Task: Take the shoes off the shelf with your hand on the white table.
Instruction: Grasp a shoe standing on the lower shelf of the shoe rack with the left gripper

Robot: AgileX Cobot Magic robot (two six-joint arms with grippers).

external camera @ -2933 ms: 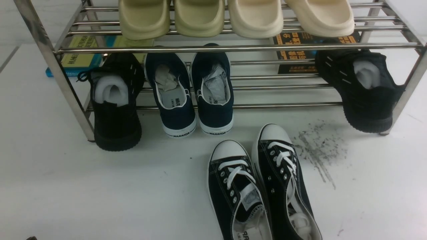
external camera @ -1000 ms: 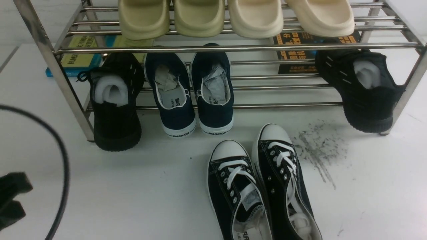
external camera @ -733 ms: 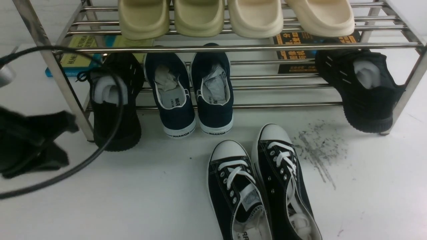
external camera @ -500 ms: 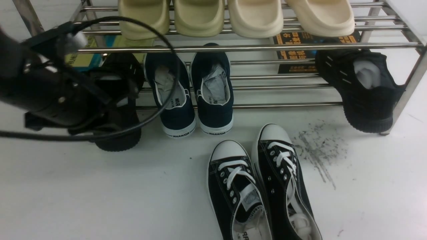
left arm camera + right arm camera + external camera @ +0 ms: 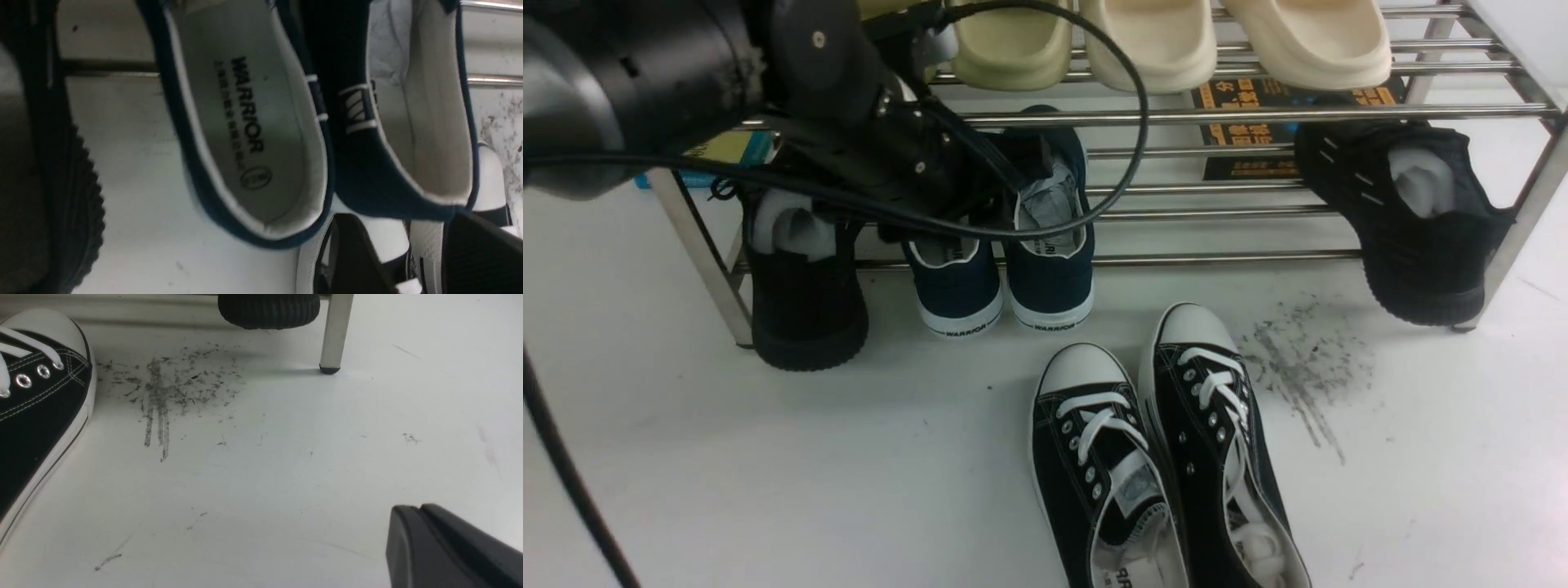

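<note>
The shoes, a navy slip-on pair, stand heels-out on the lower tier of the steel shelf (image 5: 1258, 114). The left shoe (image 5: 956, 286) is half hidden by my left arm (image 5: 849, 122); the right shoe (image 5: 1049, 269) shows its paper stuffing. In the left wrist view both openings, the left shoe (image 5: 245, 122) and the right shoe (image 5: 408, 122), lie just beyond my left gripper (image 5: 412, 249). It is open by their heels and holds nothing. My right gripper (image 5: 421, 512) is shut and empty, low over the white table (image 5: 768, 457).
Black lace-up sneakers (image 5: 1160, 457) lie on the table in front of the shelf, beside a grey scuff smear (image 5: 1298, 367). Black knit shoes (image 5: 805, 278) (image 5: 1413, 220) flank the navy pair. Cream slippers (image 5: 1152, 41) fill the top tier. Books (image 5: 1241, 122) lie behind. A shelf leg (image 5: 335, 335) stands nearby.
My left arm has swung in from the lower left, up and rightward, until it covers the navy pair. Its fingers have spread apart. The shoes have not moved.
</note>
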